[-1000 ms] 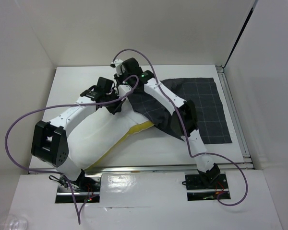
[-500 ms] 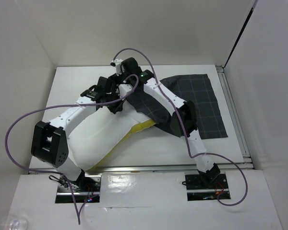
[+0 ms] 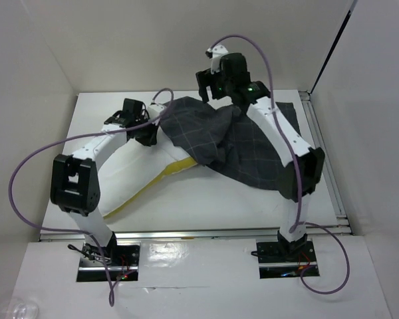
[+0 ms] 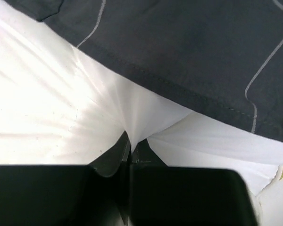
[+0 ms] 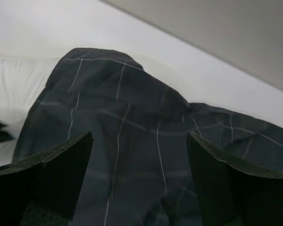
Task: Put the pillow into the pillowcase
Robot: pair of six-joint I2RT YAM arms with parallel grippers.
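Counter (image 3: pixel 206 206) is white, arm bases at its near edge. Pillow (image 3: pixel 130 176) lies on it left of centre, long axis running near-left to far-right. Yellow band (image 3: pixel 165 170) shows along its near-right edge. The near-left part is bare and the far-right end is covered by the pillowcase (image 3: pixel 246 149).

Left jaws are pressed together, pinching a tuck of the pillow's white fabric at its far side; the left wrist view shows pleats drawn into the tips. The pillowcase hem (image 4: pixel 179 96) crosses just beyond them, on top of the pillow and not in the pinch.

Pillowcase is bunched and wrinkled, spreading from the pillow's far-right end out right across the counter. Right jaws are spread wide, holding nothing, up in the air over the far edge of the pillowcase. In the right wrist view the checked cloth lies below the tips, apart from them.

Judgement: only the far-right end is covered; whether it is truly inside, cannot tell.
- The case sits below and to the near side of the right jaws.
- The right arm is nearer to it; the left is anchoring the pillow.
- The next move turns on dragging the hem near-left along the pillow's long axis.
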